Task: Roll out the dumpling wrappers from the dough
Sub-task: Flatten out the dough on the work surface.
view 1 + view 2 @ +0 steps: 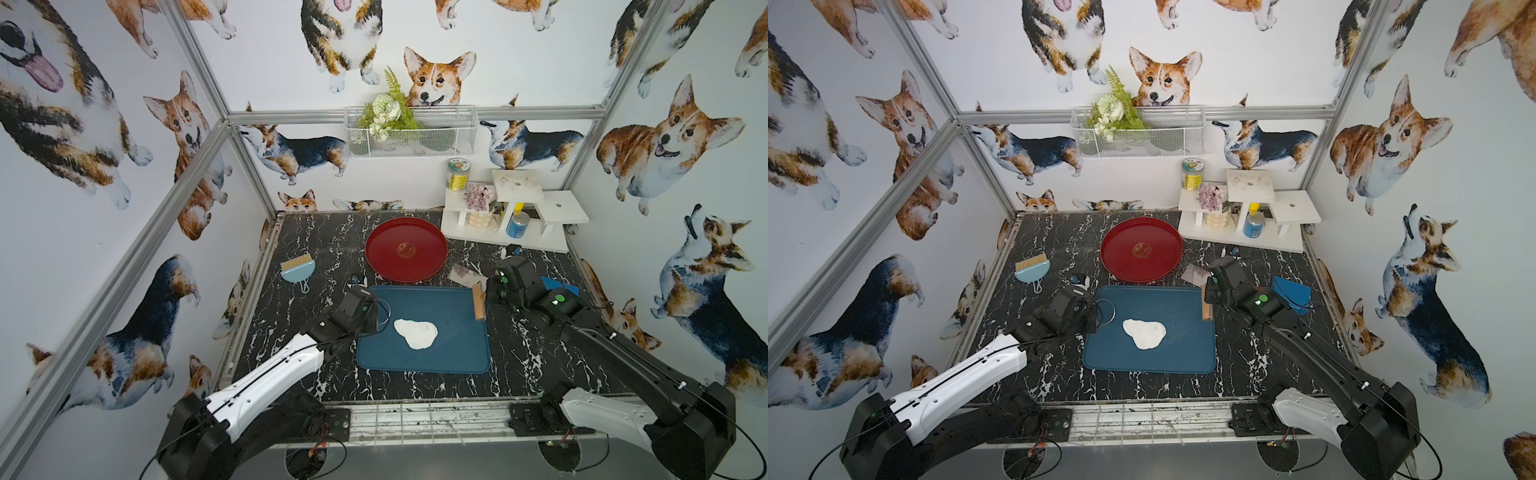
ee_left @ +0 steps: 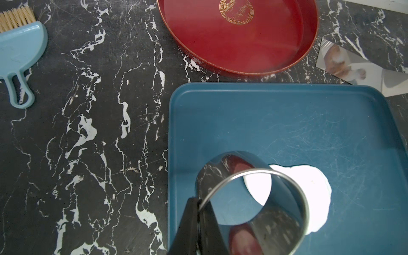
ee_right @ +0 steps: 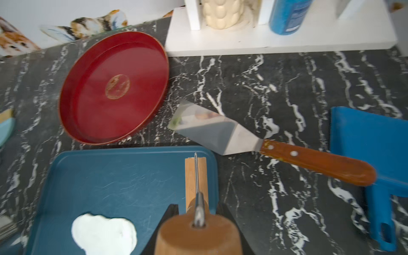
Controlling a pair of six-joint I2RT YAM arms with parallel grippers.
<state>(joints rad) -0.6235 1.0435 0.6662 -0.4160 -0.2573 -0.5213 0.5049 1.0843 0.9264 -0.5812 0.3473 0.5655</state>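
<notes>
**Top views:** the dough (image 1: 416, 332) lies as a flattened, ragged white sheet mid blue tray (image 1: 457, 361). No round wrappers are cut and the red plate (image 1: 1158, 262) holds nothing. Rolling is judged largely done; cutting and transfer are outstanding.

**Left wrist:** the left jaws pinch the rim of a metal ring cutter (image 2: 280, 223), tilted over the tray's left side, beside the dough.

**Right wrist:** the right jaws clamp the handle of a wooden roller (image 3: 196, 181) at the tray's far right edge, apart from the dough.
</notes>
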